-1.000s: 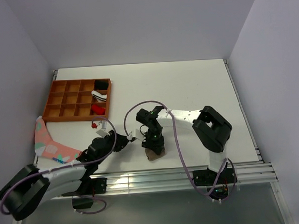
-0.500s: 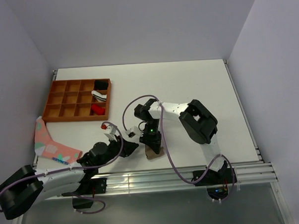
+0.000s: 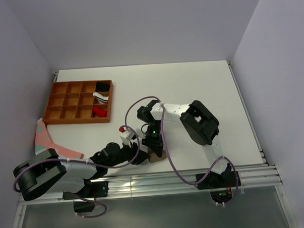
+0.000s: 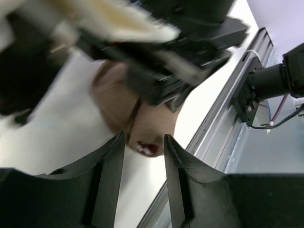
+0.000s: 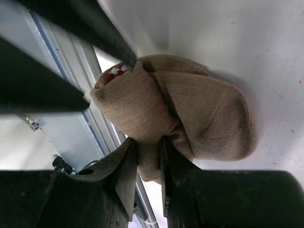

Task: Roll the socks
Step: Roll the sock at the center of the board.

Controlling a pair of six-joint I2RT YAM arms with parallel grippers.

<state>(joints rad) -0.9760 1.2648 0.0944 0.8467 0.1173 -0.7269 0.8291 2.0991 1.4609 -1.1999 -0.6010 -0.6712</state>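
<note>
At the lower centre of the top view, just beside the near edge of the table (image 3: 206,91), the tan sock (image 3: 156,156) lies bunched. In the right wrist view its long axis runs left to right, with the striped cuff at upper left. The right gripper (image 5: 148,145) pinches a fold of it. The left gripper (image 4: 144,142) stands open beside it. Farther, at upper left, is a tray (image 3: 50,101).

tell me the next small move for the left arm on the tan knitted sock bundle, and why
Probably ease the left gripper forward and close on the maroon-and-white striped cuff. The left jaws stand open with that cuff ahead of them, while the right gripper is pinched on a fold of the tan-brown knitted sock bundle.
</note>
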